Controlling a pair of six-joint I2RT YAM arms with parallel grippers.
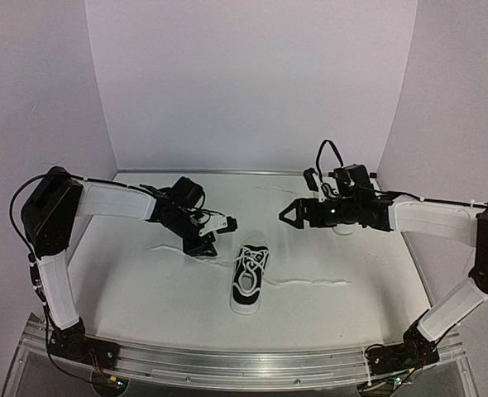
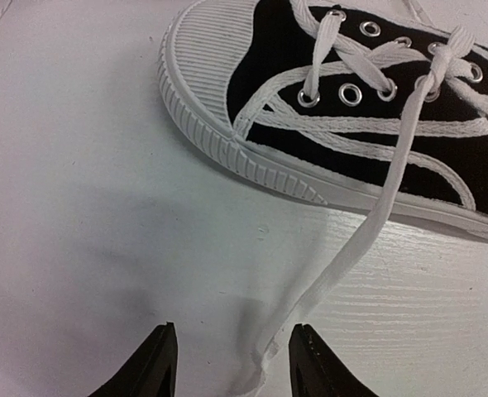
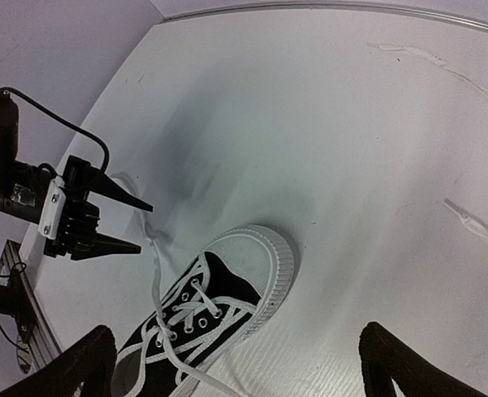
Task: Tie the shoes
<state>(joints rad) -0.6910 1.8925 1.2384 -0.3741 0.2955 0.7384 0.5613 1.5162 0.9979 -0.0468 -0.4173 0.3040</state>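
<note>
Besides a shoe mostly hidden behind my right gripper, one shoe shows: a black sneaker (image 1: 249, 278) with a white sole, white toe cap and white laces, lying mid-table. It also shows in the left wrist view (image 2: 327, 132) and the right wrist view (image 3: 215, 298). One lace (image 2: 368, 227) runs from the eyelets across the table and passes between the fingertips of my left gripper (image 2: 232, 364), which is open and low over the table just left of the toe (image 1: 204, 246). The other lace (image 1: 318, 284) trails right. My right gripper (image 1: 287, 215) is wide open and empty, raised above the toe (image 3: 237, 331).
White table (image 1: 351, 256) with white walls behind and at both sides. A metal rail (image 1: 244, 364) runs along the near edge. My left gripper (image 3: 103, 219) shows in the right wrist view, left of the shoe. White laces (image 3: 467, 219) lie at the far right.
</note>
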